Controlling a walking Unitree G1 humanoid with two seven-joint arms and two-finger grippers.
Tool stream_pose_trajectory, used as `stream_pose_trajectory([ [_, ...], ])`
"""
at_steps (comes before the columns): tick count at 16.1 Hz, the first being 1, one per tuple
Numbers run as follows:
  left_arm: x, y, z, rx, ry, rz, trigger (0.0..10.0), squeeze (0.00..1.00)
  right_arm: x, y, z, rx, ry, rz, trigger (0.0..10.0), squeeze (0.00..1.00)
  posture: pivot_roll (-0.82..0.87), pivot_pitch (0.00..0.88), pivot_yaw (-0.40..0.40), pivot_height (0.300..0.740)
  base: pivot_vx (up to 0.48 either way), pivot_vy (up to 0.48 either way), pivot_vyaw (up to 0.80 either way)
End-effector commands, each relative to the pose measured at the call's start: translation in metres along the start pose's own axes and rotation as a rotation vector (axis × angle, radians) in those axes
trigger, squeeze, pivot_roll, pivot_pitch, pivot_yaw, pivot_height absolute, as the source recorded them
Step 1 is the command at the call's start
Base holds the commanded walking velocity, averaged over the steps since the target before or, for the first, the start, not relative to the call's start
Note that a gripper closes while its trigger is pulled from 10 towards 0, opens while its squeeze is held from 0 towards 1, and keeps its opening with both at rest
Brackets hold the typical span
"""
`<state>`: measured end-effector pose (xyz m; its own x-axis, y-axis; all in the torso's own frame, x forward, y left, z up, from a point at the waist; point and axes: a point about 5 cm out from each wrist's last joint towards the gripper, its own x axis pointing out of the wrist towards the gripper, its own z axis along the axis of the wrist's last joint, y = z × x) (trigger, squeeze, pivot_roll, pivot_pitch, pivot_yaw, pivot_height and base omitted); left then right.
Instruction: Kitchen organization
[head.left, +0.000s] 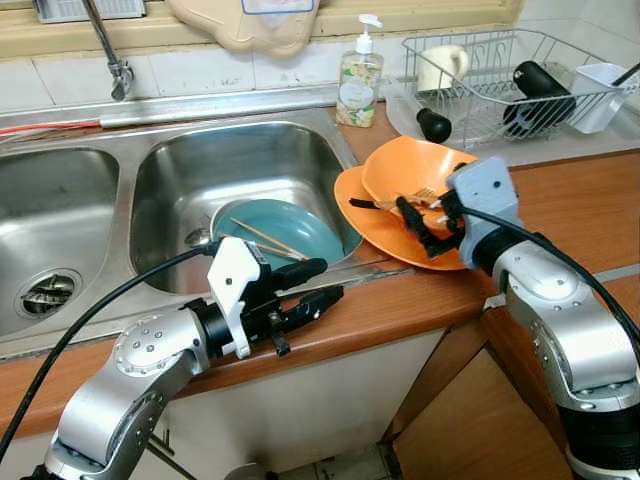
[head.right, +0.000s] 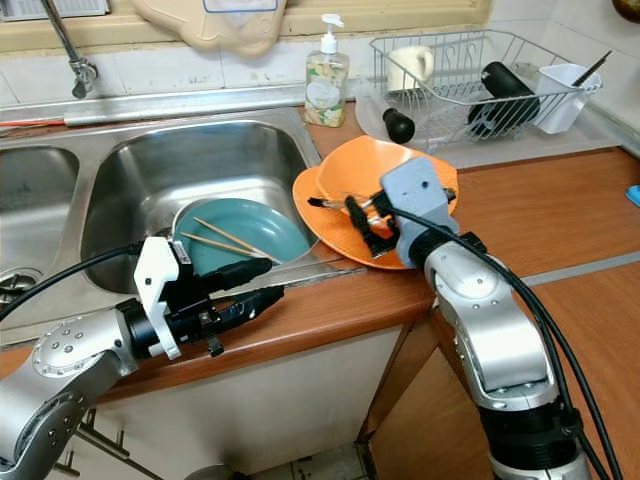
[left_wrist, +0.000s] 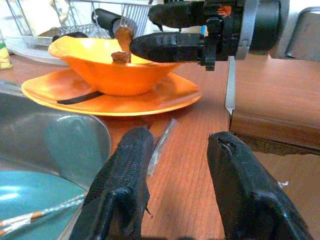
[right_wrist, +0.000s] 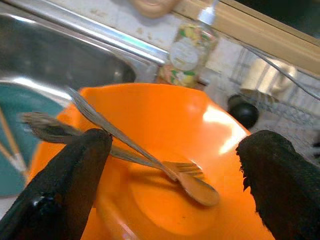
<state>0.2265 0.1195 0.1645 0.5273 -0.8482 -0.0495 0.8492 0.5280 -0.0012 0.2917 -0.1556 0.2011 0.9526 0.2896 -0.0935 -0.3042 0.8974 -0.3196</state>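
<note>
Orange bowl (right_wrist: 200, 150) stacked on an orange plate (head.left: 375, 225) on the table beside the sink (head.left: 160, 180) holds a thin, slippery fork (right_wrist: 150, 160) and spoon (right_wrist: 192, 187) (light, stiff), best pinched mid-handle by the open, empty right tool (right_wrist: 170, 185), while the left tool (head.left: 310, 290) hovers open over the table edge.

Bright, even lamp light fills the kitchen, seemingly from overhead. The steel basin throws pale glare along its far wall and rim, and the teal plate (head.left: 285, 232) inside it carries a soft sheen. Beside the sink, the orange bowl (right_wrist: 165, 165) shows a white hotspot on its inner wall in the right wrist view, where the soap bottle (right_wrist: 186, 52) behind is soft and washed out. The left wrist view blurs its own near fingers (left_wrist: 122, 185). Head views are sharp, with slight bending at the edges.
</note>
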Motion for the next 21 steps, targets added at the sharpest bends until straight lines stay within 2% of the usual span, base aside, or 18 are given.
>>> stream_pose_trajectory([
  [1,0.001,-0.003,0.002,0.017,0.008,-0.016,10.0,0.00,0.000,-0.010,0.007,0.013,-0.021,-0.055,10.0,0.00,-0.08,0.000,0.011,0.740,0.000,0.000,0.00],
  [5,0.001,-0.004,0.001,0.017,0.008,-0.021,10.0,0.00,-0.012,-0.023,0.007,0.069,-0.038,-0.127,10.0,0.00,-0.08,0.000,0.010,0.740,0.000,0.000,0.00],
  [7,0.002,-0.006,0.001,0.016,0.007,-0.030,10.0,0.00,-0.027,-0.026,0.002,0.076,-0.055,-0.121,10.0,0.00,-0.09,0.000,0.015,0.740,0.000,0.000,0.00],
  [9,0.002,-0.006,0.000,0.019,0.013,-0.038,10.0,0.00,-0.032,-0.012,0.007,0.063,-0.104,-0.009,10.0,0.00,-0.09,0.000,0.019,0.740,0.000,0.000,0.00],
  [11,0.003,-0.006,0.000,0.020,0.012,-0.039,10.0,0.00,-0.028,0.012,0.017,0.033,-0.142,0.139,10.0,0.00,-0.09,0.000,0.013,0.740,0.000,0.000,0.00],
  [12,0.003,-0.007,0.000,0.021,0.011,-0.039,10.0,0.00,-0.025,0.017,0.016,0.007,-0.128,0.159,10.0,0.00,-0.09,0.000,0.009,0.740,0.000,0.000,0.00],
  [15,0.003,-0.009,-0.001,0.020,0.011,-0.038,10.0,0.00,-0.013,0.023,0.013,-0.069,-0.097,0.194,10.0,0.00,-0.08,0.000,0.003,0.740,0.000,0.000,0.00],
  [21,0.001,-0.009,-0.002,0.022,0.021,-0.039,10.0,0.00,0.005,0.031,0.008,-0.145,-0.038,0.202,10.0,0.00,-0.07,0.000,0.003,0.740,0.000,0.000,0.00],
])
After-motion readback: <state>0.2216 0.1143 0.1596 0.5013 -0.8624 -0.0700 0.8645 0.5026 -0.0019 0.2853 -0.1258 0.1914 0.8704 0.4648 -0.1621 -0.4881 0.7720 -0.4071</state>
